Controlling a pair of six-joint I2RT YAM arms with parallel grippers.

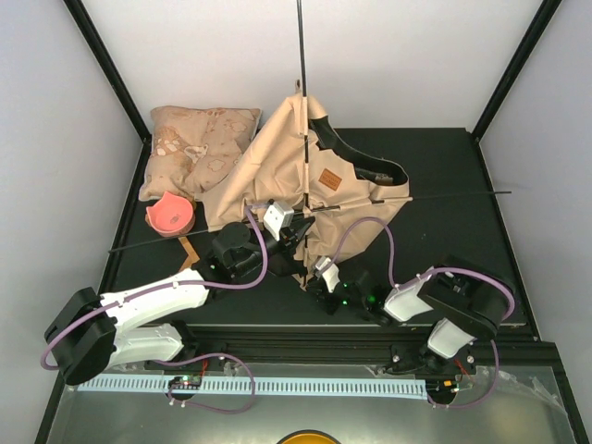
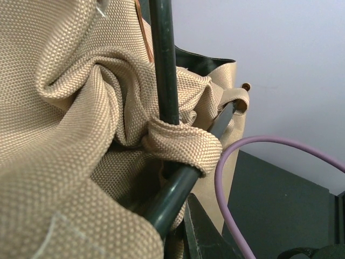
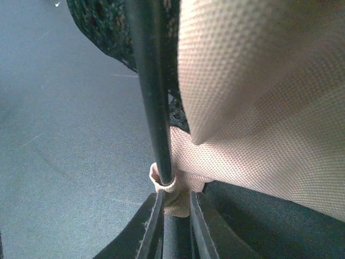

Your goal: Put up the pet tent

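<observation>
Left hand (image 1: 277, 222) is closed tight by a pole (image 2: 164, 65) at its fabric loop (image 2: 183, 143). Right hand (image 1: 324, 273) sits nearly closed around a corner loop (image 3: 172, 189); I cannot tell if it grips. Pet tent (image 1: 277, 157) lies slumped mid-table (image 1: 444, 166), poles jutting toward twelve and three o'clock. Raising it remains, I judge.

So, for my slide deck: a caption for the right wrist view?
Right gripper straddles the tan canvas loop that a black tent pole enters, dark table beneath.

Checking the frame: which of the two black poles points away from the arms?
The pole rising beyond the tent's peak; the other pole runs crosswise, left to right.
</observation>
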